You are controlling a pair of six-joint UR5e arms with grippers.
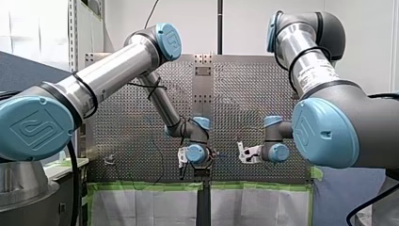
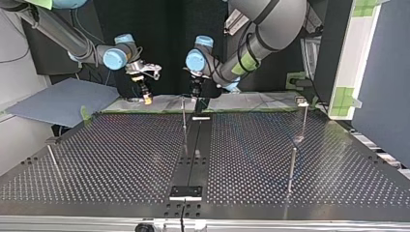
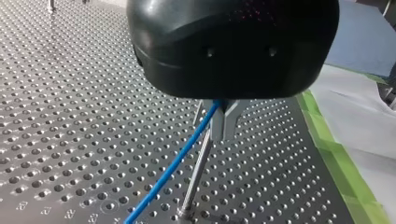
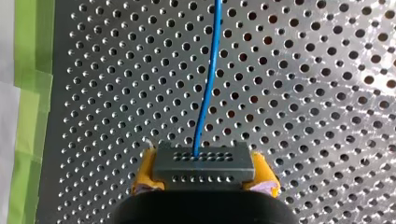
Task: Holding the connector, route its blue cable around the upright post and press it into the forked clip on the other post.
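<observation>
Right gripper [image 4: 204,183]: pinches connector [image 4: 204,164] between yellow pads [image 4: 142,179]. Trails cable [image 3: 160,179] beside post [image 3: 196,177]; apparently leaves wrapping and clipping undone.

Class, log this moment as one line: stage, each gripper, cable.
stage: routing | right gripper: shut on connector | left gripper: at post | blue cable: leads ahead from connector, passes beside post

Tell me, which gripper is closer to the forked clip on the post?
My left. My left gripper hangs right over the upright post, where the blue cable passes. My right gripper is off to one side, its jaws shut on the connector.
</observation>
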